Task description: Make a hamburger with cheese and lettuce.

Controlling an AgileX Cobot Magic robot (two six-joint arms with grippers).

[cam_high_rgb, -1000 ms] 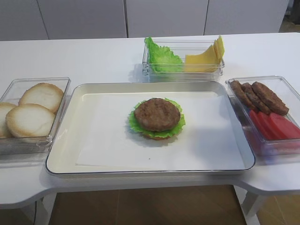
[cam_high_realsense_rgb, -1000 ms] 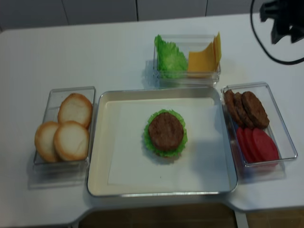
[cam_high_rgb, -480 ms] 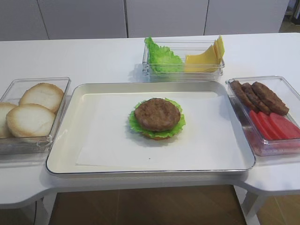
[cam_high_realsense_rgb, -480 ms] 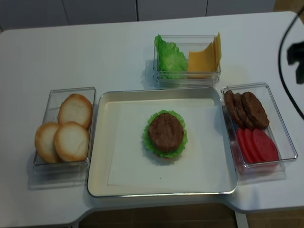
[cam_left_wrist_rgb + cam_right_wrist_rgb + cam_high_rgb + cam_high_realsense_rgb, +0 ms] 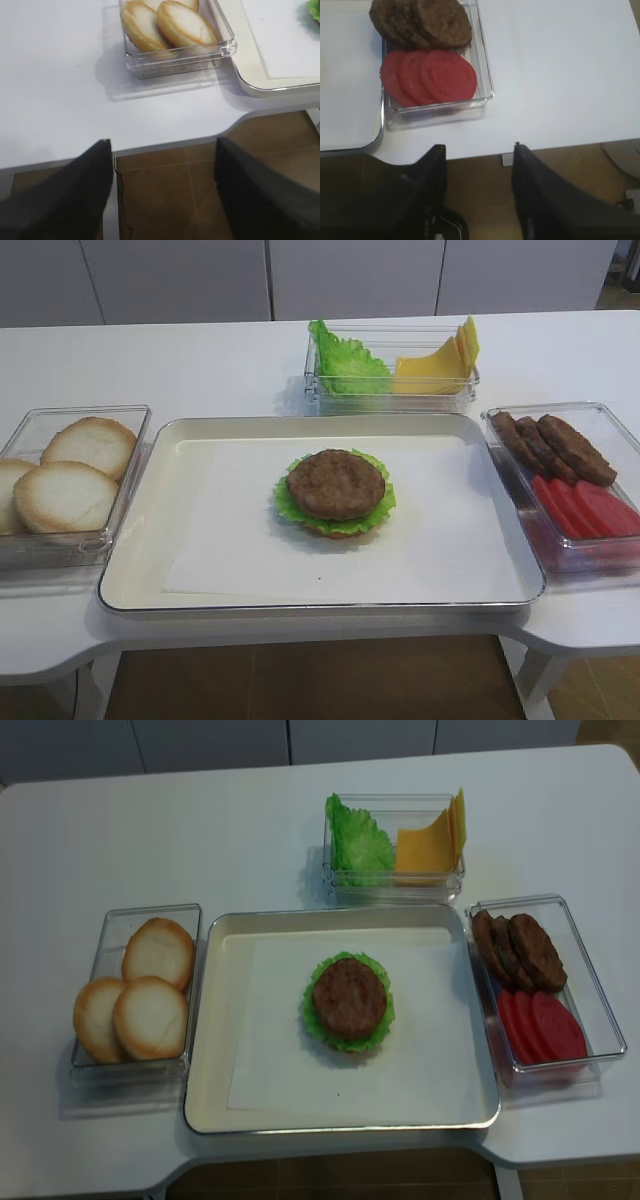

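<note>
A: Where's the hamburger [image 5: 335, 493]?

B: Mid-tray [image 5: 140, 570], on white paper [image 5: 430, 1060]: tan bun base, frilly green leaf rim, grainy brown patty on top. It lies ahead and left of the right end effector [image 5: 479, 165], out of that wrist view.

A: The rest?

B: Crinkled bright-green lettuce [image 5: 345, 365] and thin pale-yellow cheese squares [image 5: 438, 362] share a clear plastic box [image 5: 395, 885]. Smooth red round slices [image 5: 427, 76] and brown patties [image 5: 422, 22] fill another, just ahead of the right end effector.

A: End effectors?

B: Both released, empty; the left end effector [image 5: 162, 160] hangs off the white worktop [image 5: 50, 90], pale bun halves [image 5: 165, 22] ahead. No writing visible.
</note>
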